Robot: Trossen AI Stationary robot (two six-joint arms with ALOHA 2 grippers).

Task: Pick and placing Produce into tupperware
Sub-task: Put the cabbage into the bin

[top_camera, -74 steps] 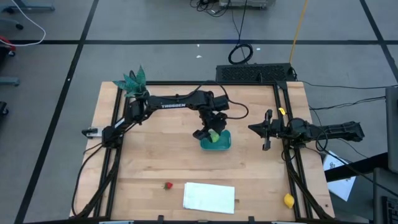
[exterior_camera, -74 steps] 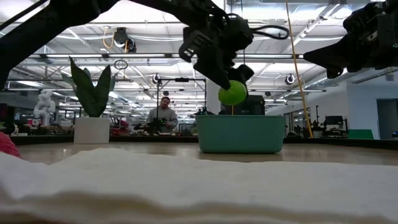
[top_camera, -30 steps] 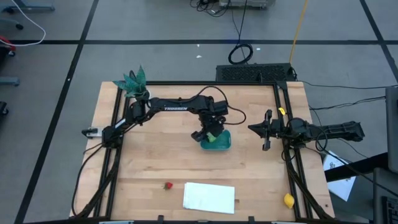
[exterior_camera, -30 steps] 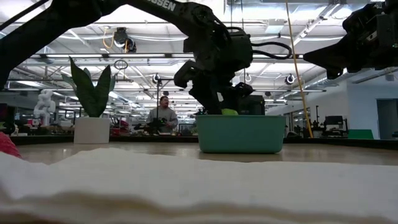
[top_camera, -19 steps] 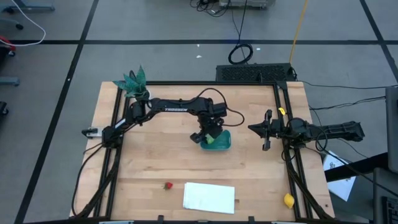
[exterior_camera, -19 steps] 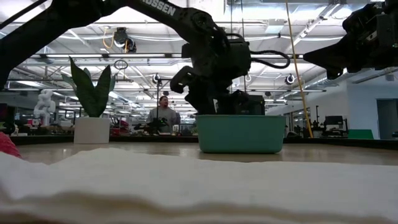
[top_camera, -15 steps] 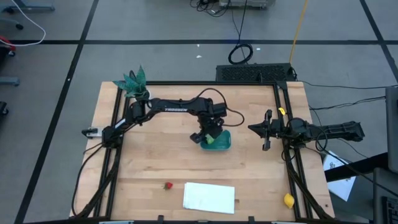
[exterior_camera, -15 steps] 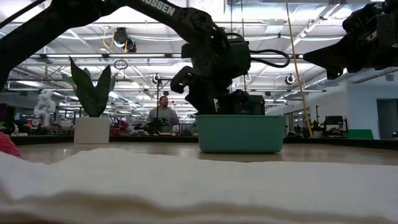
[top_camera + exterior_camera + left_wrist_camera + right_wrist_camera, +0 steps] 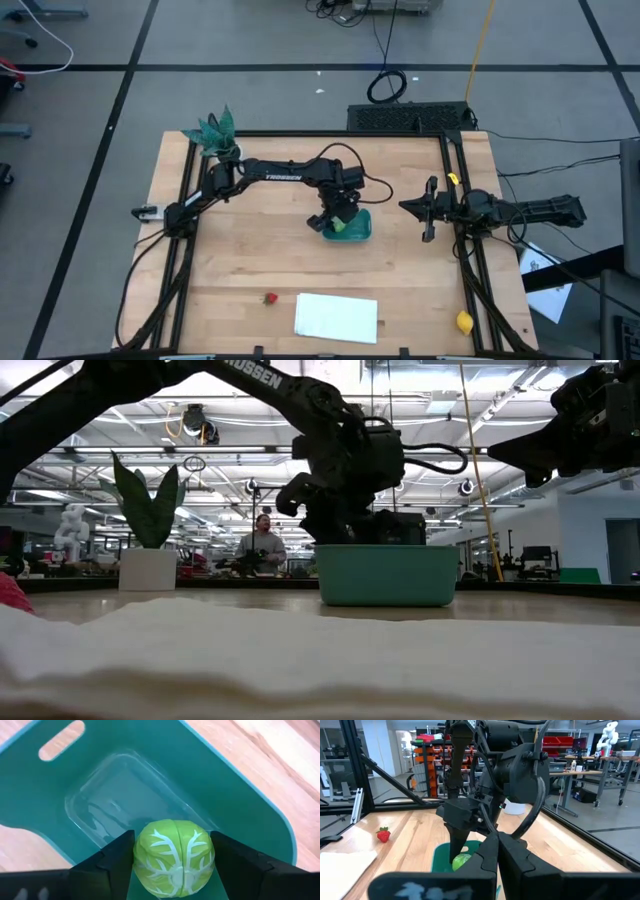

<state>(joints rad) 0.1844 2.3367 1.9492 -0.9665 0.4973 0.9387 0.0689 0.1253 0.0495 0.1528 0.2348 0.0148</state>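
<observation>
The teal tupperware [image 9: 356, 229] stands mid-table, and my left gripper [image 9: 340, 217] reaches down into it, holding the light-green round fruit [image 9: 174, 857]. In the low view the tupperware's wall [image 9: 386, 575] hides the fruit and the fingertips. A red strawberry [image 9: 269, 298] lies near the front edge, beside a flat white sheet [image 9: 337, 316]. The yellow lemon [image 9: 464, 322] lies at the front right corner. My right gripper [image 9: 408, 207] waits shut above the table's right side, holding nothing. My left gripper pinches the green fruit between its two fingers [image 9: 117, 862], one on each of its opposite sides [image 9: 137, 855]. The fingers slant steeply down from above into the tupperware. The fruit sits low inside, over the floor [image 9: 125, 800]; whether it touches the floor I cannot tell.
A teal leafy plant in a white pot [image 9: 215, 133] stands at the far left corner. Black frame rails run along the table's left [image 9: 185, 200] and right [image 9: 462, 260] sides. Bare wood lies between the tupperware and the sheet. A person [image 9: 263, 545] sits far behind the table.
My left gripper has come down from above the rim into the tupperware with the green fruit still between its fingers. The whole fruit, which showed above the rim in the low view, is now hidden behind the wall.
</observation>
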